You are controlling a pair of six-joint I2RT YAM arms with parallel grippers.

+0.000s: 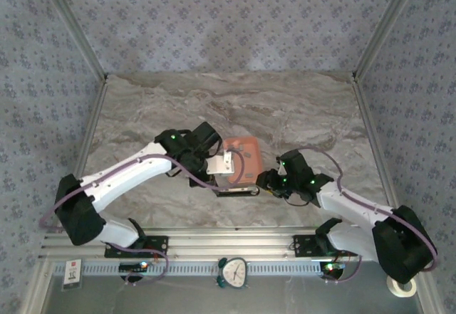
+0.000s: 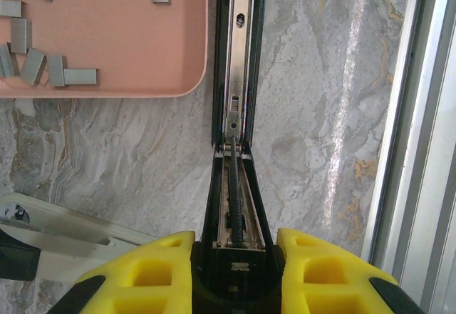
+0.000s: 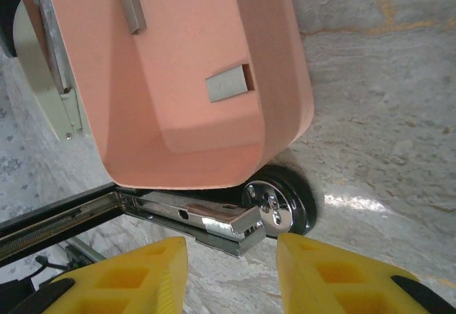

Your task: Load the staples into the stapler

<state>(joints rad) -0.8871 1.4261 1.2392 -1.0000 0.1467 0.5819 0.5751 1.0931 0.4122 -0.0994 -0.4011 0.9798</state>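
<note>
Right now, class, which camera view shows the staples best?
The left wrist view: several staples lie plainly separate in the pink tray, beside the open stapler. The right wrist view catches two of them close up. In the top external view they are too small to make out.

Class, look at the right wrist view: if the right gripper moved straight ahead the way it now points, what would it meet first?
The stapler: its chrome front tip lies just ahead, between the open jaws of the right gripper. The pink tray sits beyond, though depth is hard to judge.
</note>
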